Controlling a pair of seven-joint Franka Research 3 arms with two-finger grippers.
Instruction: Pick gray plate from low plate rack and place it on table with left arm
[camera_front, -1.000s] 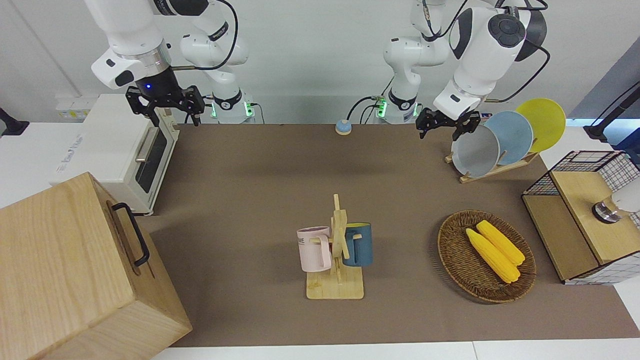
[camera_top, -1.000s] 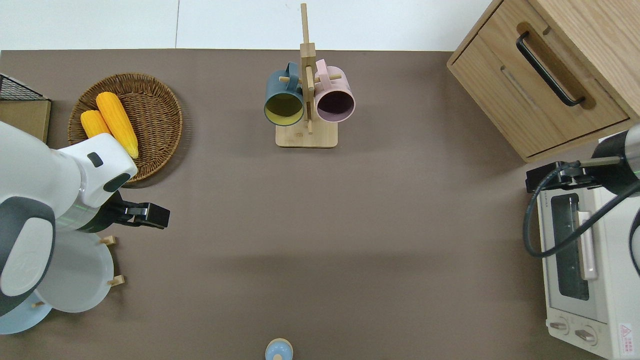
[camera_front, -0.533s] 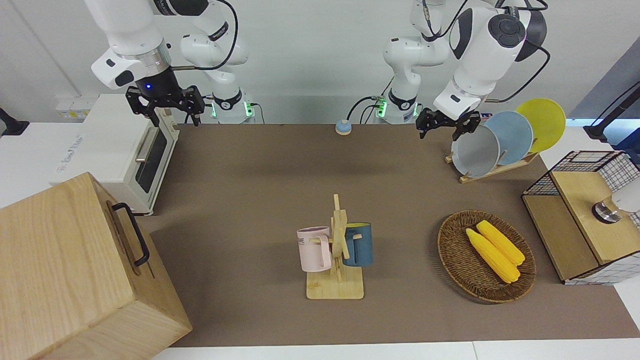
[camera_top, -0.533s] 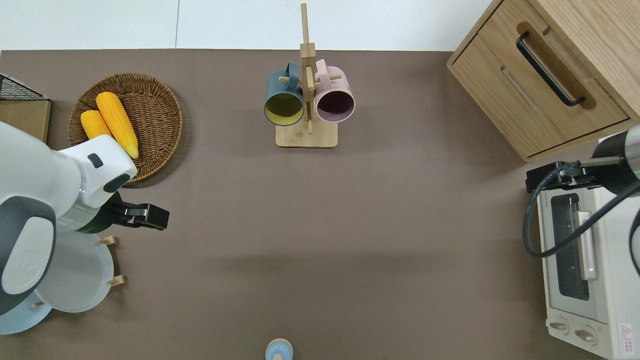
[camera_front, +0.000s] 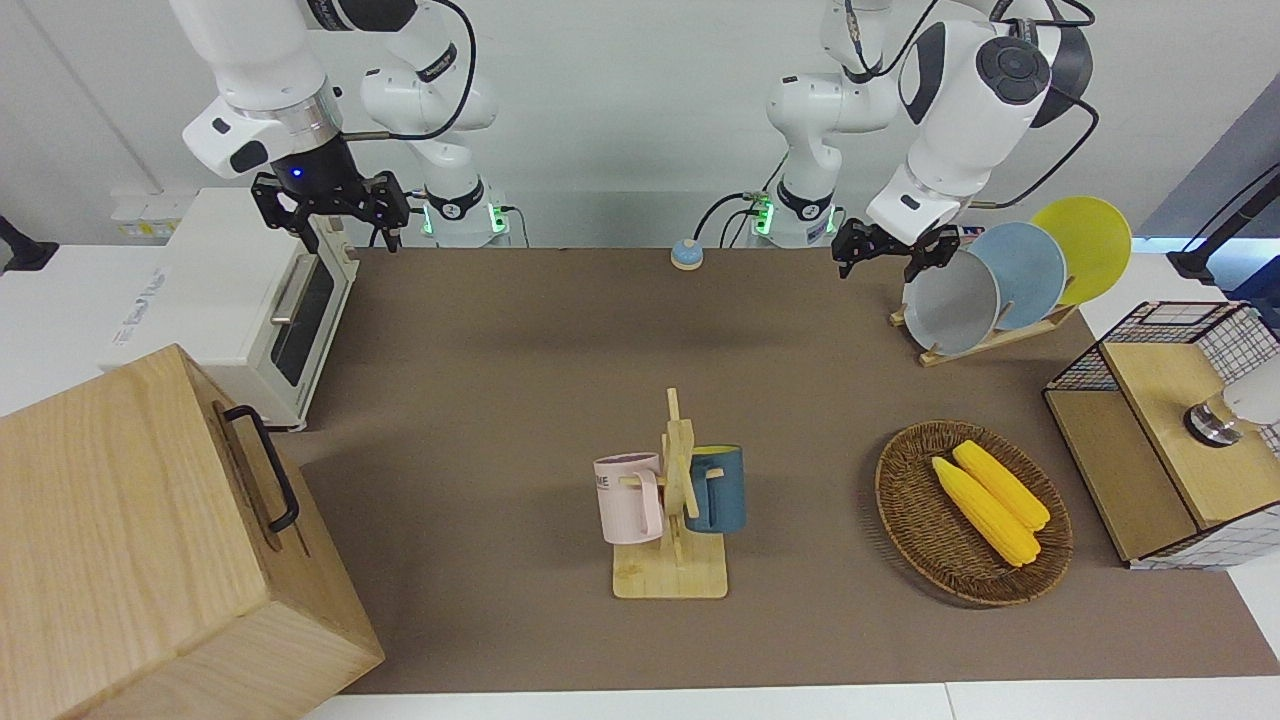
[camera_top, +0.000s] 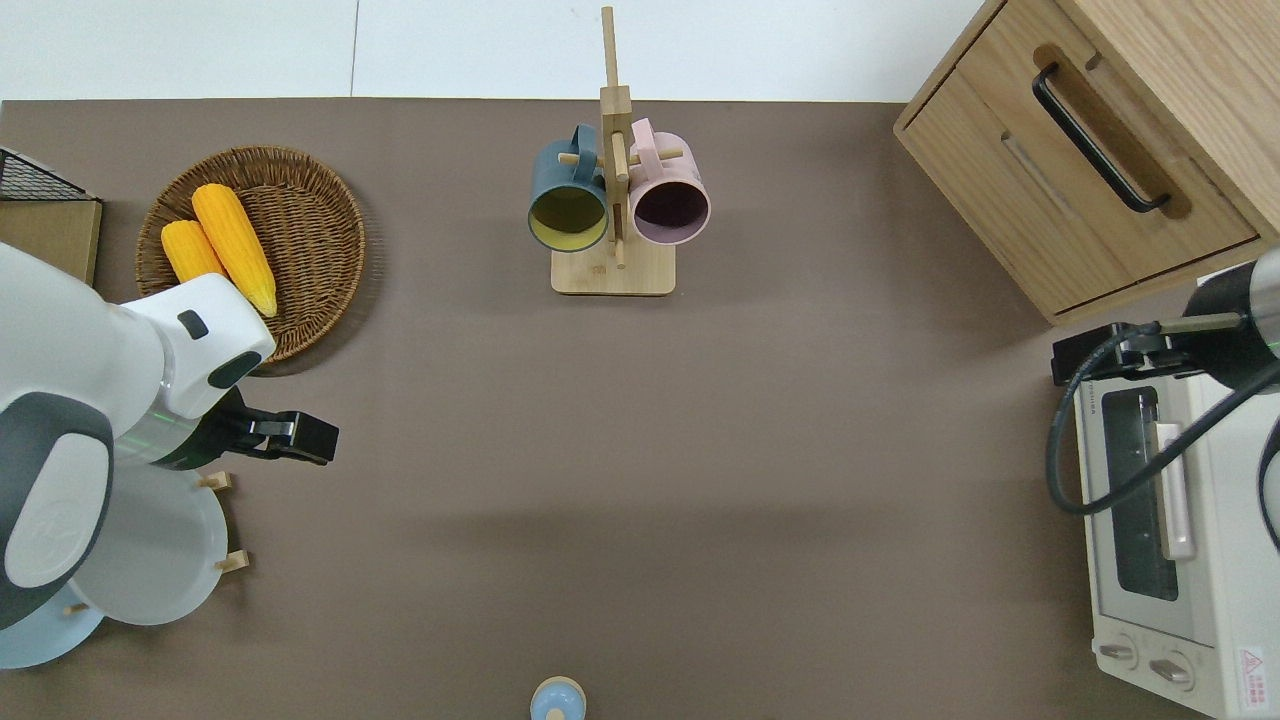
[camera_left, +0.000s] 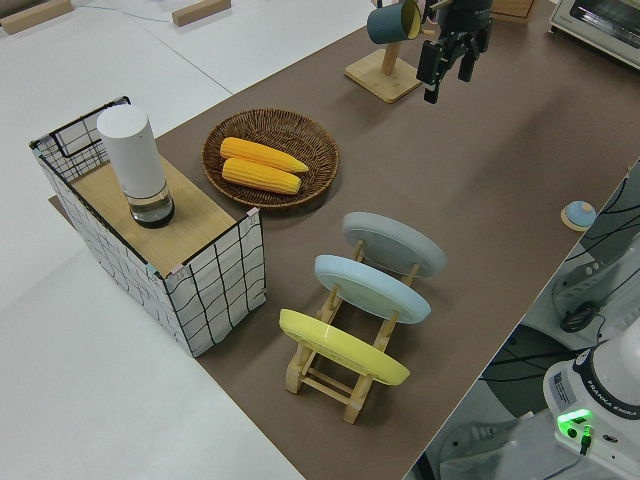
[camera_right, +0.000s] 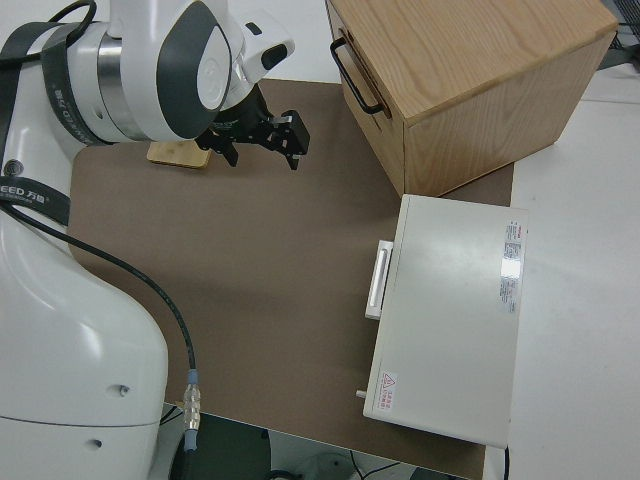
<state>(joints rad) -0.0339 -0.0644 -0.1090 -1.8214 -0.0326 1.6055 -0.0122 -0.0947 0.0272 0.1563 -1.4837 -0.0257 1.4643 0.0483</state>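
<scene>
Left gripper (camera_front: 893, 257) hangs upper right of the front frame, fingers apart, holding nothing, just beside the gray plate (camera_front: 951, 301), which stands in the low plate rack (camera_front: 985, 340). Overhead, the arm hides part of the plate. Right arm parked.

Left hand (camera_front: 888, 254) raised off the surface, fingers spread apart, right arm parked
</scene>
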